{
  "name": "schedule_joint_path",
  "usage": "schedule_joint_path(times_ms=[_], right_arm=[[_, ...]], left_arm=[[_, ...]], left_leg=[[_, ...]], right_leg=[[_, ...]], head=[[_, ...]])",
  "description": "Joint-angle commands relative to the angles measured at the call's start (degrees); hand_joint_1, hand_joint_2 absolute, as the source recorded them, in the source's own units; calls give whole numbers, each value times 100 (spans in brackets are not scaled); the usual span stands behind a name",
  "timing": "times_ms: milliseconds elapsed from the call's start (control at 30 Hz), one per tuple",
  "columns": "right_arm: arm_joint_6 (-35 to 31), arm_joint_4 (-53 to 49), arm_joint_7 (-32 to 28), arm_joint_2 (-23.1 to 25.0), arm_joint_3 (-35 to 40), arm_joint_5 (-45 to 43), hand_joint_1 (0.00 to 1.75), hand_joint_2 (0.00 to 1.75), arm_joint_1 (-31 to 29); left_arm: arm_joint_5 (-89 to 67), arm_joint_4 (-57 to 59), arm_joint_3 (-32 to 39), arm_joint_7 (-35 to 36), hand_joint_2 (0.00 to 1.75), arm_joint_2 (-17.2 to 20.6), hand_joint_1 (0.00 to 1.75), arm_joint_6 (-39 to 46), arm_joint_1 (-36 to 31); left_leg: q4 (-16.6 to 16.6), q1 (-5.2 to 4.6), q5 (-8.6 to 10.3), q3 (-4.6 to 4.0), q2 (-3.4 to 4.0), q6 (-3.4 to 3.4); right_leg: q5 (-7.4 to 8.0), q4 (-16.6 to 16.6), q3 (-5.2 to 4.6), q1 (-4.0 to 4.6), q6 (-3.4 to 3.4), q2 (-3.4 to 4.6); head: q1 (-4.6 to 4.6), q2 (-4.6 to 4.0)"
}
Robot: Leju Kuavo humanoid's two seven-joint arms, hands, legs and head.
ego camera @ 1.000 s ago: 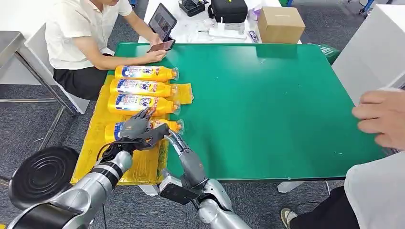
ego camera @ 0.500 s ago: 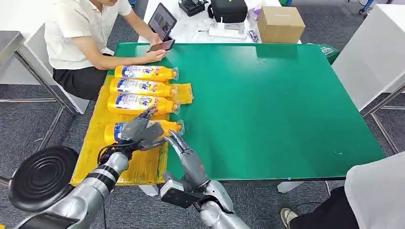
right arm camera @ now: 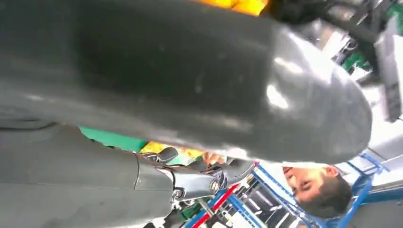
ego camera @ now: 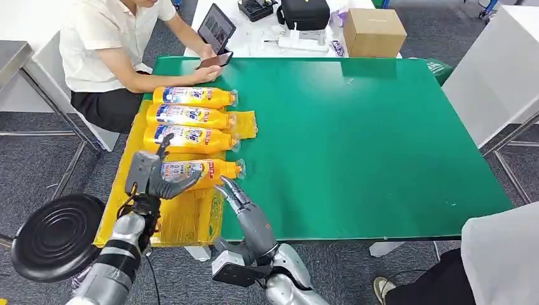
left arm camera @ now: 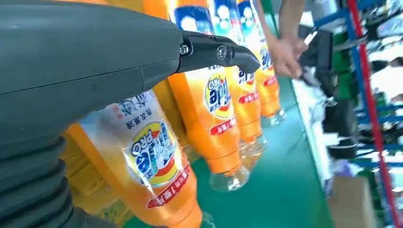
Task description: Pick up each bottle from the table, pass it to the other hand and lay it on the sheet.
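Note:
Several orange bottles lie side by side on the yellow sheet [ego camera: 117, 213] at the left end of the green table [ego camera: 356, 140], caps pointing right. The nearest bottle [ego camera: 213, 169] lies closest to me, with three others [ego camera: 191, 138] behind it. My left hand [ego camera: 152, 176] hovers at that bottle's base end with fingers spread, holding nothing. In the left wrist view the nearest bottle [left arm camera: 157, 161] lies just past my fingers [left arm camera: 218, 51]. My right hand [ego camera: 245, 204] is at the table's front edge, fingers stretched out and empty, just right of the sheet.
A seated person [ego camera: 114, 44] at the far left corner holds a phone beside a tablet [ego camera: 216, 28]. A cardboard box [ego camera: 374, 32] and a black bag [ego camera: 305, 13] stand behind the table. A black stool [ego camera: 54, 235] is at lower left, and another person [ego camera: 502, 254] at lower right.
My left hand has come off the nearest bottle and drawn back to the left, fingers spreading; the bottle stays on the sheet. The person's hand at the right edge has gone.

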Motion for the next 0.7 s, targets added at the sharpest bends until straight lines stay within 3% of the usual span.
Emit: schedule_joint_path(times_ms=[33, 100, 133, 300, 400, 433, 500, 533, 567, 600, 700], right_arm=[[-7, -179, -5, -343, -12, -80, 0, 0, 44], [-22, -467, -119, -395, -298, -407, 0, 0, 243], [57, -668, -179, -486, -445, -555, 0, 175, 358], [300, -1952, -818, -622, -1703, -1456, 0, 175, 1223], [20, -2973, -855, -918, -1578, -2064, 0, 175, 1518], [20, -2973, -855, -918, -1578, -2064, 0, 175, 1518], [-233, -3347, -855, -978, -1480, -2435, 0, 175, 1596], [-86, -3278, -855, -1009, -1498, -2576, 0, 175, 1629], [-95, -3347, -855, -1014, -1590, -2657, 0, 175, 1678], [-132, -3309, -855, -1038, -1668, -2672, 0, 0, 1714], [193, -2992, -855, -1018, -1943, -2851, 0, 0, 1794]], left_arm=[[135, -1074, -432, 27, 175, 215, 0, 42, 603], [90, -1463, -612, -160, 175, 278, 0, -51, 939], [99, -1722, -687, -203, 175, 294, 0, -106, 1181], [256, -3027, -1018, -393, 175, 440, 0, -150, 2335], [384, -3292, -991, -413, 175, 340, 0, 73, 2495], [384, -3292, -991, -413, 0, 340, 0, 73, 2495], [808, -3191, -976, -123, 0, 180, 0, 92, 2417], [817, -3136, -1013, -111, 175, 176, 0, 223, 2396], [861, -3077, -1021, -135, 175, 144, 0, 334, 2392], [954, -3050, -1066, -108, 175, 162, 0, 400, 2410], [947, -3127, -1157, -203, 175, 264, 0, 427, 2493]], left_leg=[[-5, -5, -6, 13, 2, 2], [-4, -5, -3, 4, -1, 1], [-6, -8, -7, 11, 2, 1], [-24, -21, -32, 73, 11, 3], [-1, -13, -23, 15, -1, 5], [1, -13, -30, 27, 2, 4], [2, -13, -28, 5, -8, 0], [6, -15, -37, 19, -15, 0], [5, -13, -24, -7, -15, 0], [-2, -14, -22, -1, -9, -1], [-4, -11, -24, -2, -10, 0]], right_leg=[[-6, -4, 12, -3, -1, -4], [-4, -4, 4, -3, -1, -5], [-7, -4, 9, -5, -2, -4], [-33, -14, 64, -15, -5, -8], [-24, 0, 14, -9, 1, -9], [-30, 2, 25, -9, 0, -9], [-25, 2, 5, -9, -2, -16], [-37, 6, 22, -10, -4, -26], [-24, 5, -4, -9, -4, -21], [-20, -1, -2, -9, -5, -16], [-17, -8, -5, -6, -5, -16]], head=[[0, 0], [0, 0], [-2, 0], [-2, 0], [0, 0], [-2, 0], [0, 0], [0, 0], [0, 0], [-2, 0], [-4, 0]])
